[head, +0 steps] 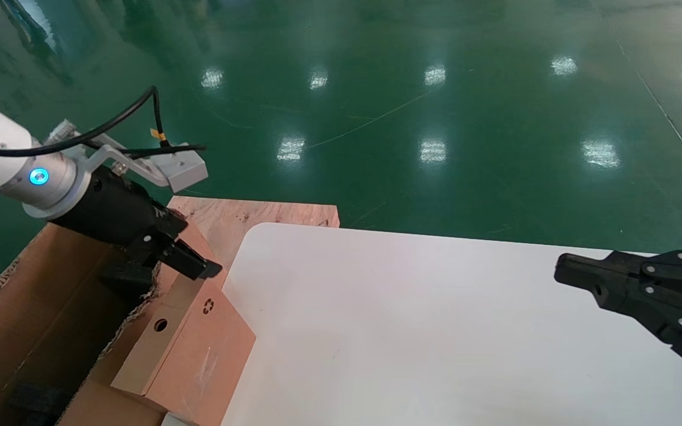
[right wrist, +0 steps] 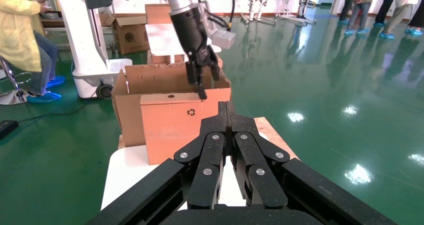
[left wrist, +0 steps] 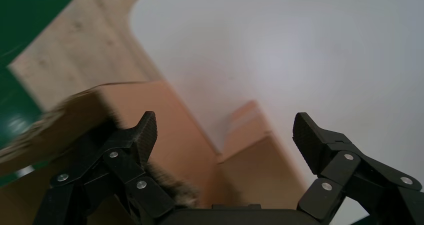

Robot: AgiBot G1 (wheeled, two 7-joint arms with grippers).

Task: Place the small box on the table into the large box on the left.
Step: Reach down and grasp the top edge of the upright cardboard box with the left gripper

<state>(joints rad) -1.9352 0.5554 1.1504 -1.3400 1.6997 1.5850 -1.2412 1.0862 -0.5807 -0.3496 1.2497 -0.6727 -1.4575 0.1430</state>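
- Left gripper (head: 178,260): jaws spread wide, holding nothing. It hangs over the near wall of the large box (head: 39,307), at the far end of the small box (head: 190,349). In the head view one finger tip lies against the small box's top far edge; the other sits on the carton side. Whether they actually touch cardboard cannot be told.
- Small box: standing upright beside the large box's ragged wall at the left edge of the table (head: 436,331), its lower end at the table rim.
- Markings: a black recycling symbol (head: 208,306) on the small box's broad side, and a round hole (head: 160,325) in its paler top. No other writing is readable.
- Right gripper (head: 578,276): fingers pressed together, empty, above the right side of the table, well apart from both boxes.
- A wooden board (head: 258,216) lies behind the large box, beside the table's rounded corner.
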